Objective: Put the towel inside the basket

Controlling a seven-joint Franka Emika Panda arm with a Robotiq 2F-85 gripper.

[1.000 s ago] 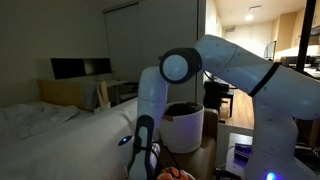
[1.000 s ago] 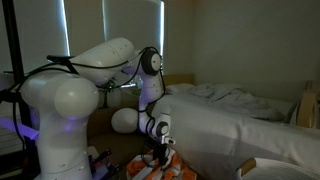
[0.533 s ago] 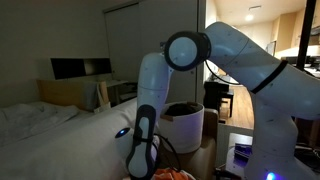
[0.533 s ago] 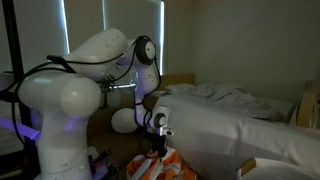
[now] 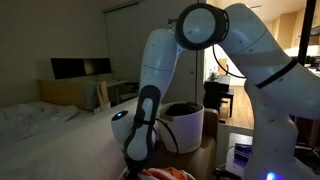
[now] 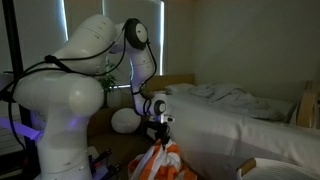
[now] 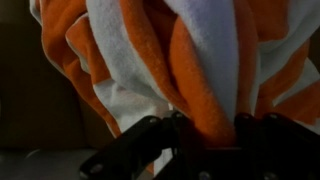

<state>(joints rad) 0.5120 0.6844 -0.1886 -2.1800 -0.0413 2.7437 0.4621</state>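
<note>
The orange-and-white striped towel (image 6: 160, 163) hangs bunched from my gripper (image 6: 157, 141), which is shut on its top. In the wrist view the towel (image 7: 190, 60) fills the frame, its folds pinched between the dark fingers (image 7: 205, 135). In an exterior view only the towel's top (image 5: 165, 174) shows at the bottom edge below my gripper (image 5: 137, 160). The white basket (image 5: 184, 127) stands just behind my arm, upright, with a dark inside. Its rim also shows at the bottom corner of an exterior view (image 6: 268, 169).
A bed with a white sheet (image 6: 235, 115) lies beside my arm and also shows in an exterior view (image 5: 50, 135). The robot's large base (image 6: 60, 110) is close by. A dark cabinet (image 5: 80, 70) stands at the back wall.
My arm has risen over the last second, lifting the towel up off the surface; more of the towel now hangs below the gripper.
</note>
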